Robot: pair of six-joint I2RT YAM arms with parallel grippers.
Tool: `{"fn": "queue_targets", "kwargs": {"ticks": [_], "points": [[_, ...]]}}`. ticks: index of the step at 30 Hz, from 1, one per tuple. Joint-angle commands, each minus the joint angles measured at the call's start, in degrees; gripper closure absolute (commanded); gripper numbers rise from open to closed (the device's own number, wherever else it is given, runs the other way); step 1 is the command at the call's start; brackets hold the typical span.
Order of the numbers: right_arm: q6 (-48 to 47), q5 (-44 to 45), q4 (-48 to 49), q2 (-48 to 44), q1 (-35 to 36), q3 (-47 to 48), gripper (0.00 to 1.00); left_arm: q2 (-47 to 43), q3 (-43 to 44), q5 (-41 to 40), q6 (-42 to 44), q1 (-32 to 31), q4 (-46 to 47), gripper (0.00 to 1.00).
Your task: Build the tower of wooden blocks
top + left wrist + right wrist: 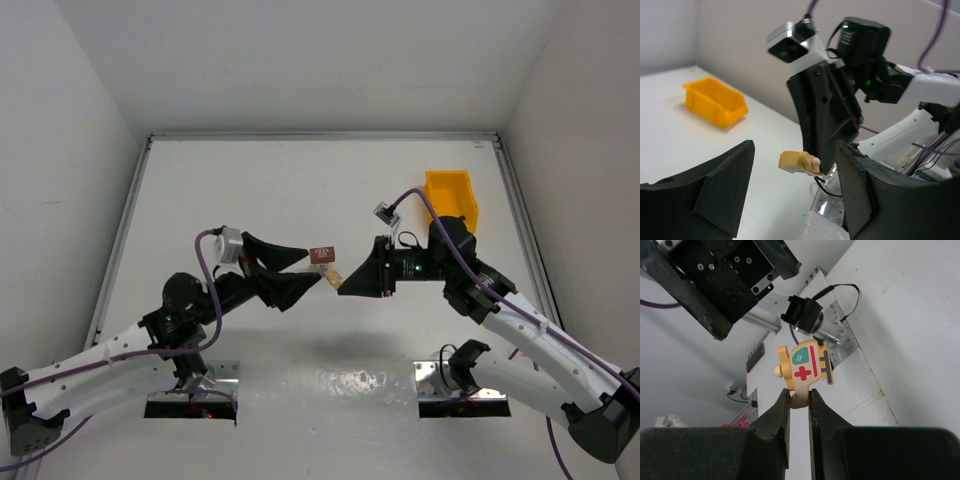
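Two grippers faced each other above mid-table. My right gripper (798, 399) pinched the pale tan block (806, 367), red cross painted on it, by its lower edge. My left gripper (314, 266) stood wide, that block just ahead of its jaws. A dark brown block (322, 254) sat well below the left's upper fingertip.

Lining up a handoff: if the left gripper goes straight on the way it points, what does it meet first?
Probably the helicopter-shaped wooden block pinched in the right gripper. It sits straight ahead of the open left gripper, with the right gripper itself just behind it. Depth is unclear.
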Motion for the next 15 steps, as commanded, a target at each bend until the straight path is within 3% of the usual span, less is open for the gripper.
{"fn": "queue_targets", "kwargs": {"ticks": [1,8,15], "points": [[4.96,-1.89,6.65,-0.30,-0.51,3.06,0.95,-0.22,-1.09,7.46,8.72,0.26,10.68,0.36],[9.46,-2.33,12.28,-0.74,-0.60,4.29,0.95,5.05,3.91,18.89,17.07,0.26,11.74,0.34],[9.81,-2.77,13.06,-1.44,-0.60,3.41,0.95,10.94,7.52,24.52,18.83,0.26,11.04,0.33]]}}
